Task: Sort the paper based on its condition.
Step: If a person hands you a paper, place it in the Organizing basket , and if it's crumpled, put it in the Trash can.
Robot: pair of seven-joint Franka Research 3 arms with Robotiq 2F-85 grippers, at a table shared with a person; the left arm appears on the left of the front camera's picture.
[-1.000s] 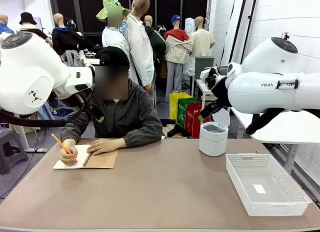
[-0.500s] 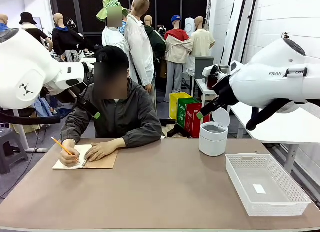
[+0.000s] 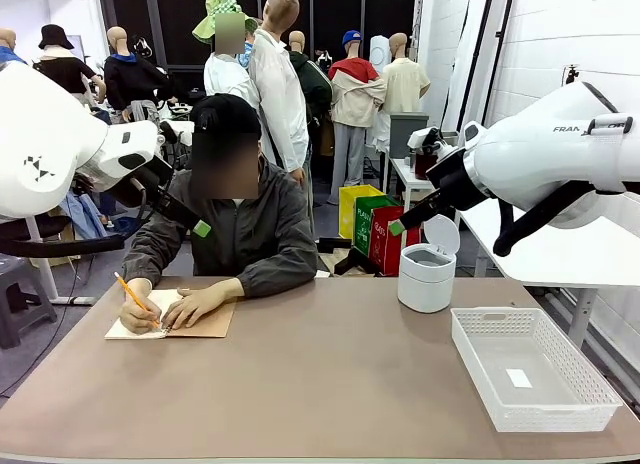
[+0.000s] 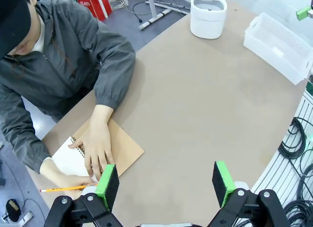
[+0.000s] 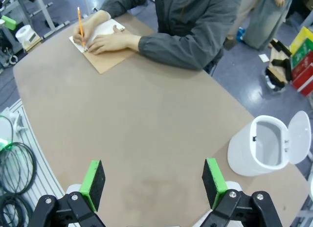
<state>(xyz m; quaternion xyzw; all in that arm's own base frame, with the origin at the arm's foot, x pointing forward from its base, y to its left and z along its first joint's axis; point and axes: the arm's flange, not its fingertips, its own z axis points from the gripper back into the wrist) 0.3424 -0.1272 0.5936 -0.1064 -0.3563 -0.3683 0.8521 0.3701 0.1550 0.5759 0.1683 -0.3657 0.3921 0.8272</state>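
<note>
Holding step, by my reading: both arms hover high over the brown desk (image 3: pixel 330 384) while the person writes. Left claw (image 4: pixel 165 184) gapes wide with nothing between the green pads; right claw (image 5: pixel 153 183) the same, open and empty. The paper (image 3: pixel 132 326) is the white page of a kraft-covered spiral notebook (image 3: pixel 205 321) at the desk's far left, pinned under the person's flat hand (image 3: pixel 205 299), with the pencil (image 3: pixel 130 292) on it and no sheet loose yet. To do this well: wait high and clear of the hands until a sheet is let go, then take it by a free edge or straight from the hand, since a thin sheet lying flat gives the pads little to bite. Likely destinations are the white lidded bin (image 3: pixel 426 279), lid up, at the far right, and the white mesh basket (image 3: pixel 555 416) at near right, which holds one tiny slip (image 3: pixel 519 378). The desk top is matte, smooth and level. Room is a crowded workshop: coloured recycling bins (image 3: pixel 375 229) behind, cable coils (image 5: pixel 17 166) on the floor.
</note>
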